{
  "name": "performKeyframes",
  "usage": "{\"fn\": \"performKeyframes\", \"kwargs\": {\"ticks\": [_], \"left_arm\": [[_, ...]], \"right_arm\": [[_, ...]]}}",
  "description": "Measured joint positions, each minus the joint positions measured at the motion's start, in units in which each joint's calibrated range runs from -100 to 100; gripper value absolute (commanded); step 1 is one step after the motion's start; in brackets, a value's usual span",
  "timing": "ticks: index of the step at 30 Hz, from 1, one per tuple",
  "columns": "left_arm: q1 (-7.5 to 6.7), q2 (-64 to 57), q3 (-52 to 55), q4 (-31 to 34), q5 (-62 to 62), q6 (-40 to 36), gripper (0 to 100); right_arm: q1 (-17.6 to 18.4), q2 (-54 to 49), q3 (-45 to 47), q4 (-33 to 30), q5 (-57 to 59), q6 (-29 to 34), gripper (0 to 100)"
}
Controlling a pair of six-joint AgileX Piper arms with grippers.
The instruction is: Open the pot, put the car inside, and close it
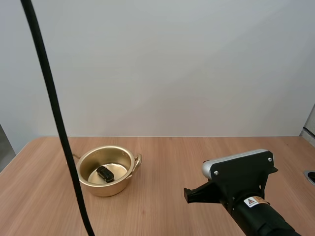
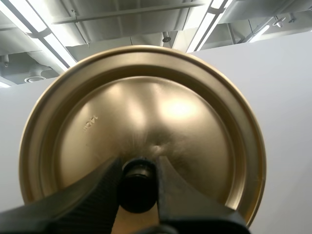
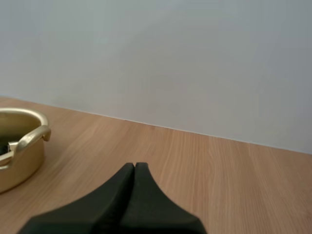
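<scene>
Closing step remains. Pinching knob (image 2: 138, 191) of lid (image 2: 146, 112): left gripper (image 2: 138, 170). Open pot (image 1: 112, 189) holds car (image 1: 105, 173), left on table (image 1: 197, 157), left arm's side. On right gripper (image 3: 134, 168), 2 fingers pressed together, empty.

Pot (image 3: 22, 163) cut off at right wrist view's edge, lid (image 2: 161, 112) rim partly hidden behind left end effector (image 2: 138, 168)

Plain pale grey wall (image 1: 172, 64) fills the back from 9 to 3 o'clock, flat and evenly lit. Light wood-grain tabletop (image 1: 197, 157) spans the near half, and its far edge meets the wall in a straight line. Grey strip (image 1: 4, 147) past the tabletop's edge at 9 o'clock. Pale upright panel (image 1: 310, 123) at 3 o'clock, with a small dark round fitting (image 1: 310, 177) on the tabletop just below it.
</scene>
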Motion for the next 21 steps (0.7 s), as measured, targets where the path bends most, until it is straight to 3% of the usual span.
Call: {"fn": "performKeyframes", "kwargs": {"ticks": [21], "left_arm": [[0.00,0.0,0.0,-0.1,0.0,0.0,0]], "right_arm": [[0.0,0.0,0.0,-35.3,0.9,0.4,0]]}}
